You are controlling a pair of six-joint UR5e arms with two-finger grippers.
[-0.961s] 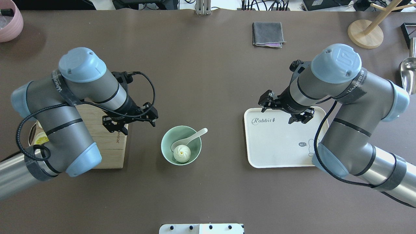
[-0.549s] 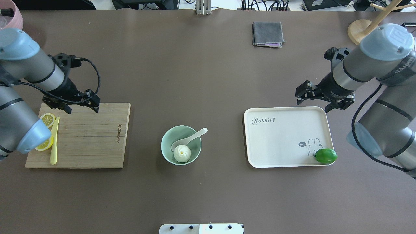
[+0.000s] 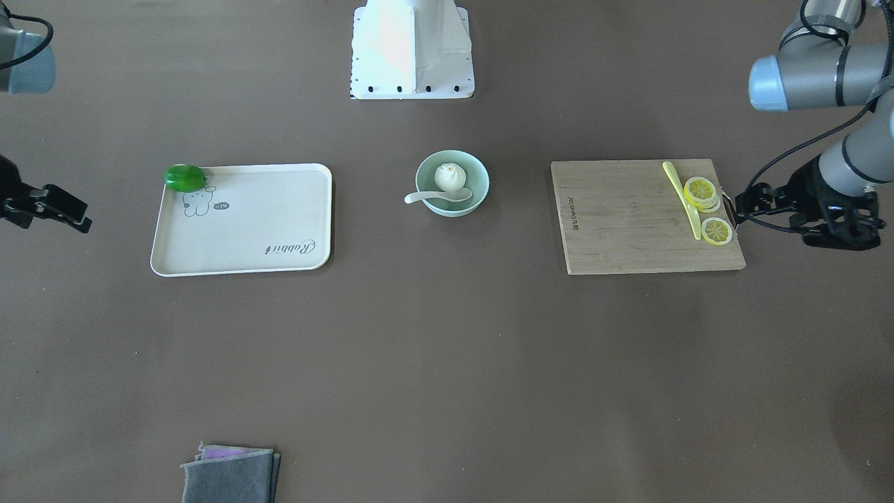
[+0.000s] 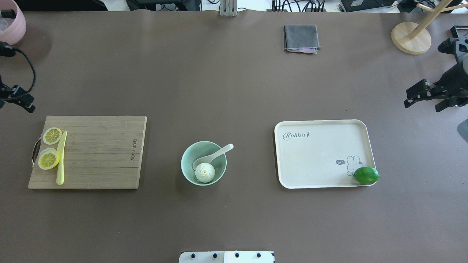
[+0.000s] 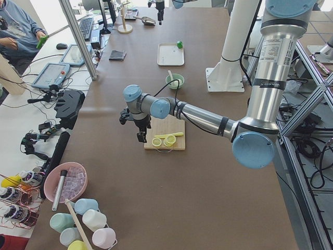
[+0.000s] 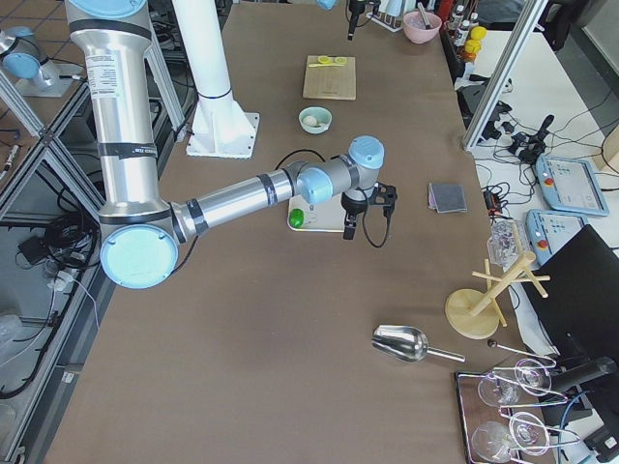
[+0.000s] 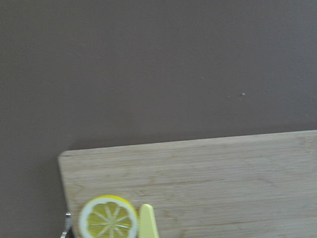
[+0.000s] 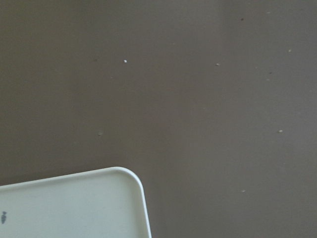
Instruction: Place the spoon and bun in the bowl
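The mint-green bowl stands at the table's middle. The white bun lies inside it. The white spoon has its scoop in the bowl and its handle resting over the rim. All three also show in the front view: the bowl, the bun and the spoon. My left gripper is open and empty, beyond the cutting board's outer end. My right gripper is open and empty at the table's right edge, far from the bowl.
A wooden cutting board holds lemon slices and a yellow knife. A cream tray holds a green lime. A grey cloth, a wooden stand and a pink bowl are at the back.
Both arms have swung outward from beside the bowl to the table's left and right edges. The bowl, the bun and the spoon have not moved.
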